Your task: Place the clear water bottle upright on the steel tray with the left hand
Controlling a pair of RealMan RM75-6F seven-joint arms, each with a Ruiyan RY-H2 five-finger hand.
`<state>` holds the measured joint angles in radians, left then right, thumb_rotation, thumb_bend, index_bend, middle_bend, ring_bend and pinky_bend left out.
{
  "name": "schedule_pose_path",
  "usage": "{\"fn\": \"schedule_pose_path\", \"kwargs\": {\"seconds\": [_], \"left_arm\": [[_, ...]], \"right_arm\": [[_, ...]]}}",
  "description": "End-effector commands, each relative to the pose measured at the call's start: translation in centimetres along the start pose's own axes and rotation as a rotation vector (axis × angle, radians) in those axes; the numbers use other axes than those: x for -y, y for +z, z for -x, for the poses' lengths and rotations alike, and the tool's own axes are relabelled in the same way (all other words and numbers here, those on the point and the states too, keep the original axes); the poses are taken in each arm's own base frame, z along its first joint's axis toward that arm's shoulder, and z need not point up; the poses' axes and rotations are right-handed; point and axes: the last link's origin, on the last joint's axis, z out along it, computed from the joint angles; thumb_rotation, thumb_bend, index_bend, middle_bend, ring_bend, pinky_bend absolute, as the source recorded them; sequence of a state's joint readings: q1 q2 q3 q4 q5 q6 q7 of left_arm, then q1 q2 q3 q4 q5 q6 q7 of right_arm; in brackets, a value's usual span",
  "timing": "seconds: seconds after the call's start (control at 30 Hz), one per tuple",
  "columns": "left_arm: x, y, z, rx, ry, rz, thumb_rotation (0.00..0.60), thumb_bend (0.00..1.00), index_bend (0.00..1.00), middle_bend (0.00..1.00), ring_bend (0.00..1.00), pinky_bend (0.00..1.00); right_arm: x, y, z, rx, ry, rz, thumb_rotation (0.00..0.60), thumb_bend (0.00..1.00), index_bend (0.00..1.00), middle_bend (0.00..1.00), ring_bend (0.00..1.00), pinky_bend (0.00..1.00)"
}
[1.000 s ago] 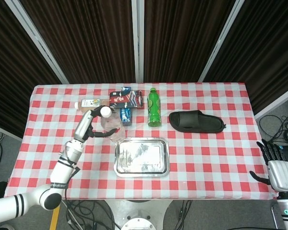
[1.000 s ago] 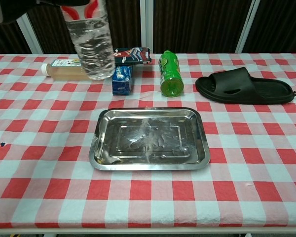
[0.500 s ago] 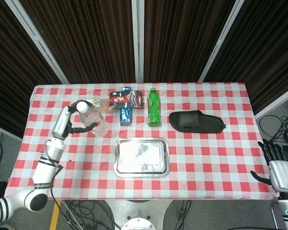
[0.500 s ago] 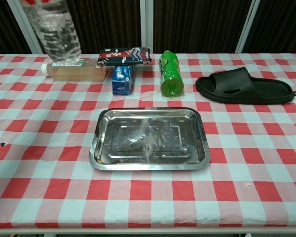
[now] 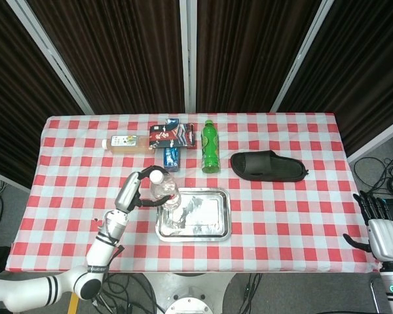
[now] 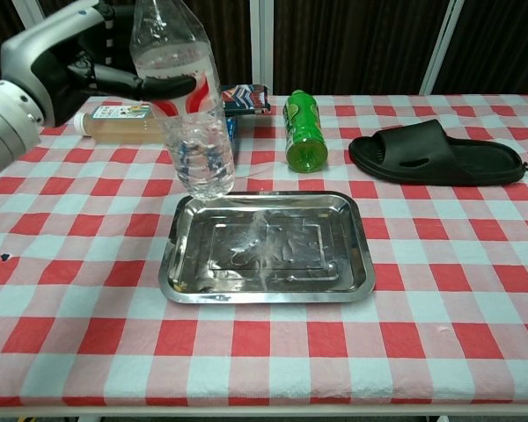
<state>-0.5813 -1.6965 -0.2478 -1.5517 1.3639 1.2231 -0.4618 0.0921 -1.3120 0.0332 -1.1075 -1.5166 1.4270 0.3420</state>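
My left hand (image 5: 139, 190) (image 6: 114, 75) grips the clear water bottle (image 5: 164, 191) (image 6: 189, 123) around its upper part. The bottle has a white cap and hangs nearly upright, its base just above the back left corner of the steel tray (image 5: 209, 230) (image 6: 356, 264). The tray lies flat in the middle of the checked table. My right hand (image 5: 380, 232) hangs off the table's right edge, holding nothing, with its fingers apart.
A green bottle (image 5: 210, 147) (image 6: 304, 130) lies behind the tray. A black slipper (image 5: 268, 166) (image 6: 436, 152) lies to its right. A tea bottle (image 5: 123, 141) (image 6: 123, 123) lies on its side at the back left, next to snack packets (image 5: 172, 134) and a small blue box (image 5: 171, 157).
My left hand has swung the bottle from the back left of the table forward and rightward to the tray's back left corner, and lower. The right hand has not moved.
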Motion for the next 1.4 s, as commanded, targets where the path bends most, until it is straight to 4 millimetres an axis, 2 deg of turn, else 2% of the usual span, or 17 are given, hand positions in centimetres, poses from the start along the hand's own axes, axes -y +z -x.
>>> {"fn": "schedule_pose_path", "kwargs": {"seconds": [0.03, 0.4, 0.77, 1.17, 1.4], "left_arm": [[0.7, -0.5, 1.3, 0.005, -0.006, 0.001, 0.600, 0.32, 0.58, 0.65, 0.49, 0.49], [1.9, -1.7, 3.7, -0.004, -0.013, 0.005, 0.600, 0.31, 0.58, 0.65, 0.49, 0.49], [2.6, -2.1, 4.8, -0.016, -0.019, 0.016, 0.600, 0.31, 0.57, 0.65, 0.48, 0.49], [4.4, -3.8, 6.2, 0.001, 0.009, 0.014, 0.600, 0.31, 0.57, 0.64, 0.48, 0.49], [4.5, -4.3, 6.5, 0.018, 0.029, 0.045, 0.600, 0.25, 0.52, 0.60, 0.45, 0.46]], "right_arm": [[0.0, 0.1, -0.1, -0.002, 0.003, 0.002, 0.600, 0.09, 0.00, 0.00, 0.00, 0.00], [0.0, 0.2, 0.0, 0.012, 0.010, 0.009, 0.600, 0.09, 0.00, 0.00, 0.00, 0.00], [0.2, 0.1, 0.5, 0.030, -0.021, 0.002, 0.600, 0.09, 0.00, 0.00, 0.00, 0.00], [0.2, 0.2, 0.7, 0.037, -0.031, 0.008, 0.600, 0.09, 0.00, 0.00, 0.00, 0.00], [0.0, 0.2, 0.6, 0.034, -0.030, 0.011, 0.600, 0.09, 0.00, 0.00, 0.00, 0.00]]}}
